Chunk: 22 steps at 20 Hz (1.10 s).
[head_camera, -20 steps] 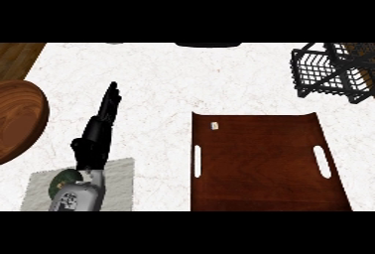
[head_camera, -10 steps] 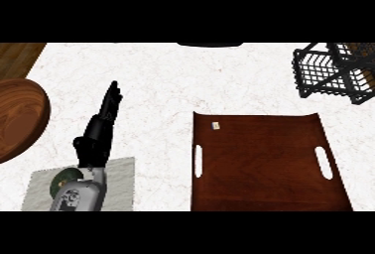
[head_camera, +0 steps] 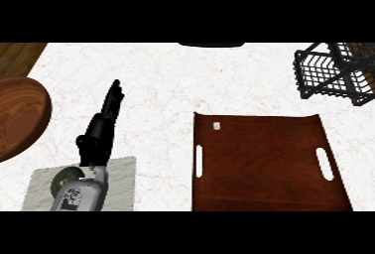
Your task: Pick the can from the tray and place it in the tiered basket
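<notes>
A dark brown tray (head_camera: pixel 264 163) with two handle slots lies at the lower right of the counter. Only a small pale object (head_camera: pixel 217 126) shows on it, near its far left corner. I cannot make out a can for certain. The black wire tiered basket (head_camera: pixel 333 74) stands at the far right. My left hand (head_camera: pixel 102 129) rests open at the lower left, fingers straight and pointing away, apart from the tray. My right hand shows in no view.
A round wooden board (head_camera: pixel 18 116) lies at the left edge. A pale mat (head_camera: pixel 121 186) with a green round item (head_camera: pixel 67 175) sits under my left forearm. A dark object (head_camera: pixel 212 44) shows at the far edge.
</notes>
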Available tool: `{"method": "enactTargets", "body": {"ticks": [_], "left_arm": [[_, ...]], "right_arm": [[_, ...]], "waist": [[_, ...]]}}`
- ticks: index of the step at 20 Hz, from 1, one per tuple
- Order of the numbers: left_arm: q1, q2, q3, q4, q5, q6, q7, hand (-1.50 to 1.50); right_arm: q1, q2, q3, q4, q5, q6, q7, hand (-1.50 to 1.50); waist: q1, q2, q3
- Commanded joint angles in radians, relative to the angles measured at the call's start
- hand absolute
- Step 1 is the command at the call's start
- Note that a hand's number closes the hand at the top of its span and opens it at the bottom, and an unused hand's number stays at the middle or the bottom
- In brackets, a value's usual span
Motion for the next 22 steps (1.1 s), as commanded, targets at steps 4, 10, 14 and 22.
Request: {"method": "enactTargets", "body": {"ticks": [4,10,14,22], "left_arm": [[-0.003,-0.001,0.007,0.003,-0.009,0.012,-0.018,0.00],[0.021,0.012,0.002,-0.040,-0.002,-0.009,0.014,0.00],[0.023,0.027,0.053,0.025,0.032,-0.019,-0.032,0.00],[0.075,0.014,0.021,-0.061,0.000,0.008,0.006,0.00]], "right_arm": [[-0.013,-0.030,-0.142,0.054,-0.153,-0.078,-0.077,-1.50],[-0.004,-0.081,-0.220,0.028,-0.205,-0.227,0.006,-1.50],[0.082,-0.175,-0.315,0.016,-0.293,-0.185,-0.005,-1.50],[0.405,-0.320,-0.534,-0.035,-0.516,0.002,-0.204,-1.50]], "waist": [[-0.016,-0.001,0.005],[-0.019,-0.004,0.004],[-0.043,-0.008,0.004],[-0.064,-0.017,0.005]]}}
